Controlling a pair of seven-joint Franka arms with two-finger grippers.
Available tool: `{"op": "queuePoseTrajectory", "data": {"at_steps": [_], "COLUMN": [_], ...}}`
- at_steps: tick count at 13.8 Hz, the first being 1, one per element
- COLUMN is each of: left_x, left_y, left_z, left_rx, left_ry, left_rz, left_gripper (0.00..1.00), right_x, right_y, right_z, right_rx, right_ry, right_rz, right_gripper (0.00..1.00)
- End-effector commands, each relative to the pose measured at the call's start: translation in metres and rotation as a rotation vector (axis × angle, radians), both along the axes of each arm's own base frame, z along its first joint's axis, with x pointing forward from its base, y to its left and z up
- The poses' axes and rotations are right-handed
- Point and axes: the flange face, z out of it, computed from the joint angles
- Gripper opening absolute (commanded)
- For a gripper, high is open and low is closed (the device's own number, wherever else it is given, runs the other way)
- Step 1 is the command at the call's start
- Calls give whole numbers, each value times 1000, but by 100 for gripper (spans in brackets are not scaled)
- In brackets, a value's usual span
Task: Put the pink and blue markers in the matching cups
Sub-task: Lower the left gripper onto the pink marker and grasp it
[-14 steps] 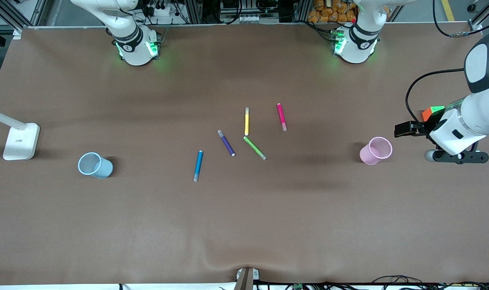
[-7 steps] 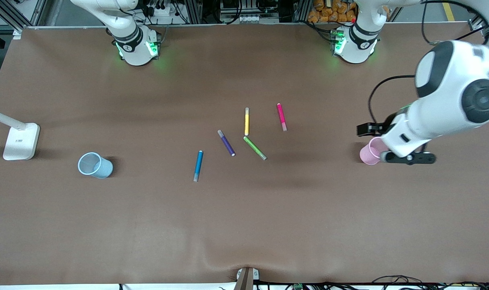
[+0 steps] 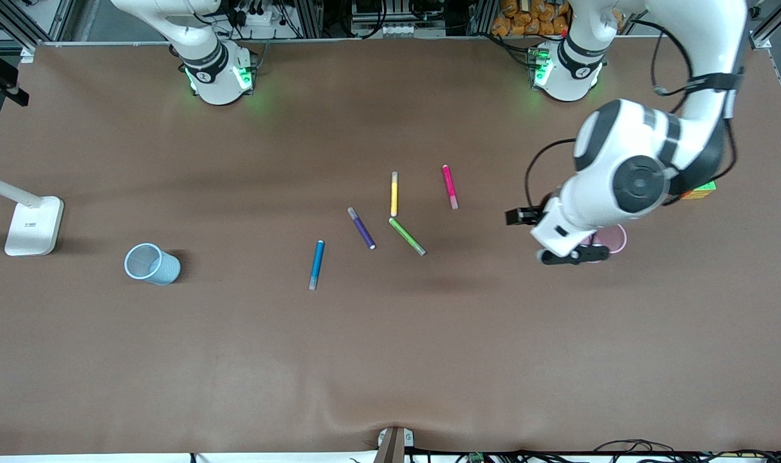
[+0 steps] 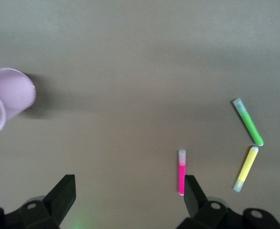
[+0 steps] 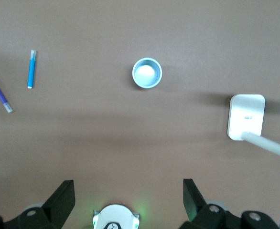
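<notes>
**Left arm lines up on the pink marker**

The left gripper (image 3: 564,256) hangs over the desk (image 3: 390,360) beside the pink cup (image 3: 612,238), its jaws spread wide and empty. The pink marker (image 4: 181,172) lies flat just inside one of the jaws in the left wrist view, so a good grasp probably needs the jaws centred across its barrel before descending, clear of the yellow marker (image 4: 245,168) and green marker (image 4: 248,121) close by. The blue marker (image 5: 31,69) and blue cup (image 5: 147,72) lie ahead of the right gripper (image 5: 129,205), which is moving high up with jaws wide and empty.
</notes>
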Motion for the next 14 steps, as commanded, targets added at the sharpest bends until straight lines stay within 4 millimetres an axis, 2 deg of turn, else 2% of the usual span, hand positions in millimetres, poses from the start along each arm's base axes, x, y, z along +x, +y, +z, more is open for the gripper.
{"op": "queuePoseTrajectory", "data": {"at_steps": [1,2,5,8,9,10,13,14], "left_x": [-25,-33,-59,-95,-106,-109,-132,-133], "left_y": [-18,-24,-46,-88,-95,-94,-100,-97], "left_z": [-27,-41,-85,-120,-128,-134,-179,-192], "left_rx": [-24,-21,-5,17,22,22,5,-6], "left_ry": [0,-11,-37,-52,-57,-59,-98,-118], "left_rz": [52,67,130,179,166,168,153,164], "left_gripper": [100,100,100,100,100,100,100,100], "right_x": [21,28,35,44,47,50,55,55], "right_y": [0,-1,3,7,8,9,15,15], "right_z": [-15,-23,-27,-37,-39,-41,-48,-48], "right_rx": [19,36,68,93,109,119,121,121], "right_ry": [-16,-8,-26,-15,-24,-27,-14,-14], "right_rz": [0,-3,0,3,2,3,9,3], "right_gripper": [100,100,100,100,100,100,100,100]}}
